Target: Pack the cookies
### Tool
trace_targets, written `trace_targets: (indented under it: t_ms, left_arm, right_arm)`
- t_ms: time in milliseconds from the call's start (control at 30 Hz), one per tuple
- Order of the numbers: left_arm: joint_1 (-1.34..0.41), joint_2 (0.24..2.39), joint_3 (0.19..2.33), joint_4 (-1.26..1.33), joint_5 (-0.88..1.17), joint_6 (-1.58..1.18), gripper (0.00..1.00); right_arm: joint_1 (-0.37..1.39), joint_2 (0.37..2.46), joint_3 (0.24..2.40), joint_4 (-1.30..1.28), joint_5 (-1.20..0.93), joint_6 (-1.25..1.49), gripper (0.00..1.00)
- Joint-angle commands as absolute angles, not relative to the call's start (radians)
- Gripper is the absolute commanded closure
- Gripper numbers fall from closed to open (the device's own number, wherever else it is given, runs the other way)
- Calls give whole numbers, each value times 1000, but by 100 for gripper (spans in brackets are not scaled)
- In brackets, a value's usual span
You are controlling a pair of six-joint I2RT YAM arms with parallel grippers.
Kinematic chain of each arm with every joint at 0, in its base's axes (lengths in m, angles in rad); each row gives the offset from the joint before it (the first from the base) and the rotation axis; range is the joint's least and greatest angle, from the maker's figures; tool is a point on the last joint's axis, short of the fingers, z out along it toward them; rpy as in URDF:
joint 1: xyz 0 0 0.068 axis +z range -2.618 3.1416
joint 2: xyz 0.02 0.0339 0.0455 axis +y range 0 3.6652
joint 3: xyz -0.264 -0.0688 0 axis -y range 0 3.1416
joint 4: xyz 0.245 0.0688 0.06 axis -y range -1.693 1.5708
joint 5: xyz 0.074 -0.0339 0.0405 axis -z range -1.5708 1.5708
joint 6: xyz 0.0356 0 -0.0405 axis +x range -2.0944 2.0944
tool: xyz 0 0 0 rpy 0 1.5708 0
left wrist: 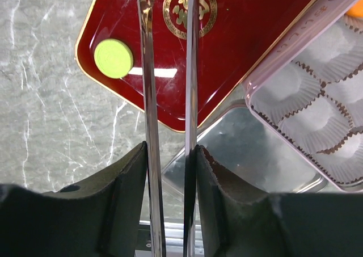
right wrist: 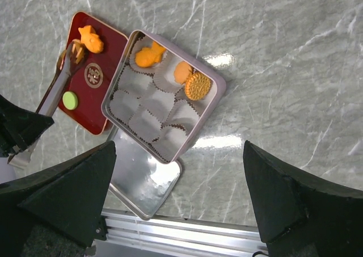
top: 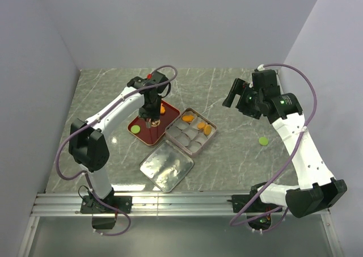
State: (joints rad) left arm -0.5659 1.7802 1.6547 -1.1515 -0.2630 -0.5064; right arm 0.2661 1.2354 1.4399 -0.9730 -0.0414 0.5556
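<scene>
My left end effector (left wrist: 170,148) is clamped on the tongs (left wrist: 148,98), blades pointing down over the red tray (left wrist: 238,58). On that tray there's a green cookie (left wrist: 113,58) at the left and a fish-shaped orange one (right wrist: 91,38) farther back. Just right, the tin (right wrist: 221,87) holds three orange cookies (right wrist: 197,85) along its far right edge, and its lid (top: 166,166) lies nearer. Further right, a stray green cookie (top: 263,140) sits on the desk (top: 227,155). My right end effector (right wrist: 177,155) hangs above, jaws wide apart, holding nothing.
</scene>
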Motion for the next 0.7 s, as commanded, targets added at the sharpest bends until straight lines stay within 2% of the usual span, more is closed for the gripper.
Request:
trace_targets:
  t_ms: [0,400,667]
  left_arm:
    - [-563,1793,1715,-1161,-287,-480,58]
    - [-563,1787,1746,-1187,-298,-485,70]
    - [-565,1723,1793,-1247,-307,-509,71]
  right_arm:
    - [267,1242,1491,-950,-23,541,0]
    - [267,1250,1500,-948,-37,545,0]
    - [267,1243,1494,-945,-57,552,0]
